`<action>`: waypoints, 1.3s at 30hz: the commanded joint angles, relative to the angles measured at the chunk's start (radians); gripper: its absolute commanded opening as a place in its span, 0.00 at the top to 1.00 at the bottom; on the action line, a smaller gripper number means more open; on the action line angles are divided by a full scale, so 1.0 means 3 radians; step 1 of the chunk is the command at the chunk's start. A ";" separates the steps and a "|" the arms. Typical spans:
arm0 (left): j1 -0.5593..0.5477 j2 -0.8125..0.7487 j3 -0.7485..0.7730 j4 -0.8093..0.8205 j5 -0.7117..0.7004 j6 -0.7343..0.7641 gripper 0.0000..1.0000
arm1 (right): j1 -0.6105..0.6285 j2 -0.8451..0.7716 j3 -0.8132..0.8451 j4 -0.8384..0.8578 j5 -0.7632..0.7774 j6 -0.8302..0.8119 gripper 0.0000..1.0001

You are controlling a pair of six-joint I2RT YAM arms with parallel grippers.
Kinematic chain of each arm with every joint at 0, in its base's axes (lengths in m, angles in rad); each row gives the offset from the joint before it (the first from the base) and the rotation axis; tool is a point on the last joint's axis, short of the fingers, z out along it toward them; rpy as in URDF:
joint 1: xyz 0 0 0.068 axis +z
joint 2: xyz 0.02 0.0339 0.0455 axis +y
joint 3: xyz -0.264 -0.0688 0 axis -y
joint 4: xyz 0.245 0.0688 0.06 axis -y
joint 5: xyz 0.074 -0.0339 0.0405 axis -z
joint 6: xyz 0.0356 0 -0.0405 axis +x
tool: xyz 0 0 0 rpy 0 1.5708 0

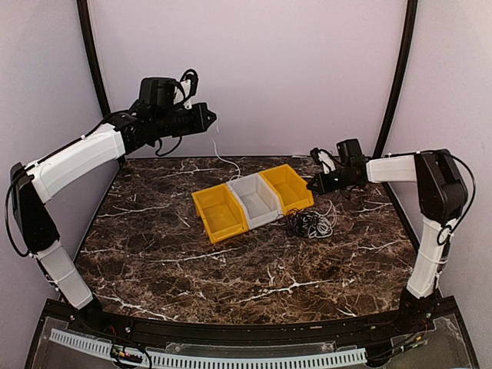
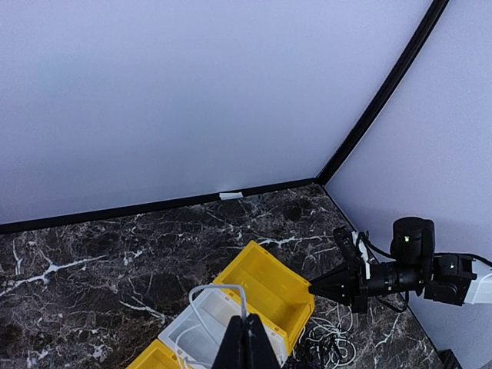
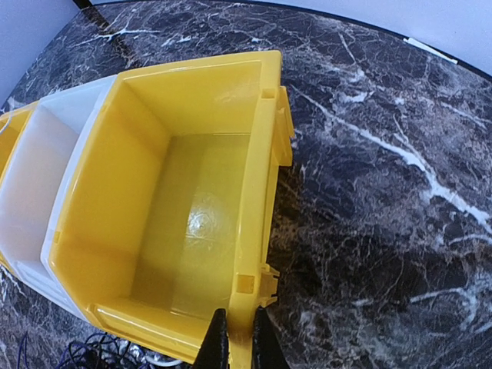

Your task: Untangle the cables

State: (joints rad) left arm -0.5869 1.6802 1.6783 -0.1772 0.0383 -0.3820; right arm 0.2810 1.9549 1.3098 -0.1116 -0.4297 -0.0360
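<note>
Pinching a glossy yellow bin, the right gripper clamps its rim; left gripper nips thin white cable.

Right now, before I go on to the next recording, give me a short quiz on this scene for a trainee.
1. How many bins stand in the row? A two, B three, C four.
2. True or false: the tangled pile of cables lies inside the right-hand yellow bin.
3. What colour is the cable held by the raised left gripper?
Key: 1 B. 2 False: it lies on the table beside that bin. 3 White.
</note>
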 commanded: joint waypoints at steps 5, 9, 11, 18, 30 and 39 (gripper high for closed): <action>0.0015 -0.0356 -0.0346 0.0125 0.0106 -0.0200 1.00 | 0.0020 -0.0305 -0.0272 0.0082 -0.0148 0.0119 0.78; 0.0013 -0.0488 -0.0432 0.0048 0.0130 -0.0239 1.00 | 0.0009 -0.0473 -0.0326 0.0080 -0.0191 0.0106 0.66; 0.0014 -0.0548 -0.0444 0.0003 0.0185 -0.0259 1.00 | 0.0009 -0.0553 -0.0346 0.0068 -0.0194 0.0080 0.60; 0.0013 -0.0692 -0.0489 -0.0183 0.0166 -0.0260 1.00 | -0.0003 -0.0776 -0.0424 0.0042 -0.0193 -0.0007 0.57; 0.0016 -0.0769 -0.0625 -0.0155 0.0117 -0.0221 1.00 | -0.0012 -0.0877 -0.0540 0.0065 -0.0270 -0.0060 0.57; 0.0016 -0.0474 -0.1002 0.0113 0.0127 -0.0260 1.00 | -0.0017 -0.0997 -0.0658 0.0086 -0.0242 -0.0153 0.57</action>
State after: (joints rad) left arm -0.5869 1.5055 1.4269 -0.1833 0.0711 -0.4568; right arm 0.2806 1.7000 1.1351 -0.1123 -0.4965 -0.0597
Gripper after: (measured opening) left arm 0.008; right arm 0.434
